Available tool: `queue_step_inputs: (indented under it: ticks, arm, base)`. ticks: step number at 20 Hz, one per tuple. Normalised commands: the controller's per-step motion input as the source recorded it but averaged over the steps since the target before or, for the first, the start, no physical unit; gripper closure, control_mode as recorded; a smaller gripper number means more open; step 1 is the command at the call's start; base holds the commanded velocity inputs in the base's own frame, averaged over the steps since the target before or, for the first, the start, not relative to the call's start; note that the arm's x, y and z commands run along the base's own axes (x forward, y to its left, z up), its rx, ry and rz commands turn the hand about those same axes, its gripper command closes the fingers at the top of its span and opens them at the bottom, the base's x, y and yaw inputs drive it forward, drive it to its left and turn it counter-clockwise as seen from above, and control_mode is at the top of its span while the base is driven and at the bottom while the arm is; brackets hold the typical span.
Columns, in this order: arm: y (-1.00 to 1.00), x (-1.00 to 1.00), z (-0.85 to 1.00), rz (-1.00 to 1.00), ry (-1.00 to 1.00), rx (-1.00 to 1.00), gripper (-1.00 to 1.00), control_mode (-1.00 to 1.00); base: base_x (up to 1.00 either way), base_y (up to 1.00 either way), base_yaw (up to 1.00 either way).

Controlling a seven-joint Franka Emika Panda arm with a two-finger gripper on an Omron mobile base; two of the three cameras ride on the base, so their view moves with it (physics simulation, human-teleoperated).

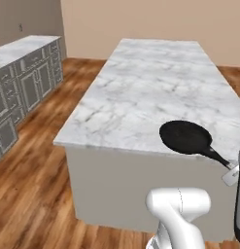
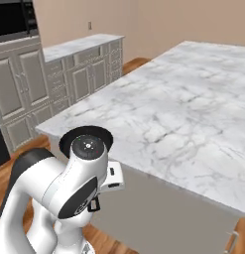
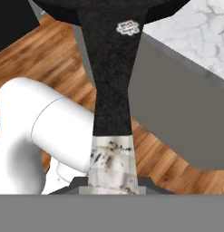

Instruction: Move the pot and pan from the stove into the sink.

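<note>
The pan (image 1: 184, 137), shallow and black, hangs over the near edge of the white marble island (image 1: 141, 92). Its long handle (image 1: 214, 156) points toward the arm. My gripper (image 1: 230, 175) is shut on the handle's pale end. In the right base view the pan's rim (image 2: 89, 132) peeks out behind my arm, with the gripper (image 2: 113, 179) just below it. In the hand view the black handle (image 3: 111, 68) runs up from the gripper (image 3: 111, 185) to the pan's bowl at the top edge. The pot, the stove and the sink are out of view.
Grey cabinets with a marble top (image 1: 29, 73) line the wall at the left, across a strip of wooden floor (image 1: 39, 160). The island's grey side panel (image 1: 111, 189) stands right in front of my base. A dark appliance (image 2: 12, 20) sits above the cabinets.
</note>
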Motion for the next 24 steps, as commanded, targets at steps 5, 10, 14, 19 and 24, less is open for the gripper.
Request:
queue_step_inputs:
  ticks: [5, 10, 14, 19, 24]
  arm:
    - [0.00, 0.00, 0.00, 0.00, 0.00, 0.00, 1.00, 1.00]
    - [0.00, 0.00, 0.00, 0.00, 0.00, 0.00, 1.00, 1.00]
    - [0.00, 0.00, 0.00, 0.00, 0.00, 0.00, 1.00, 1.00]
    - [0.00, 0.00, 0.00, 0.00, 0.00, 0.00, 1.00, 1.00]
    - [0.00, 0.00, 0.00, 0.00, 0.00, 0.00, 1.00, 1.00]
  base:
    - [0.00, 0.00, -0.50]
    - [0.00, 0.00, -0.50]
    - [0.00, 0.00, -0.50]
    - [0.00, 0.00, -0.50]
    - [0.00, 0.00, -0.50]
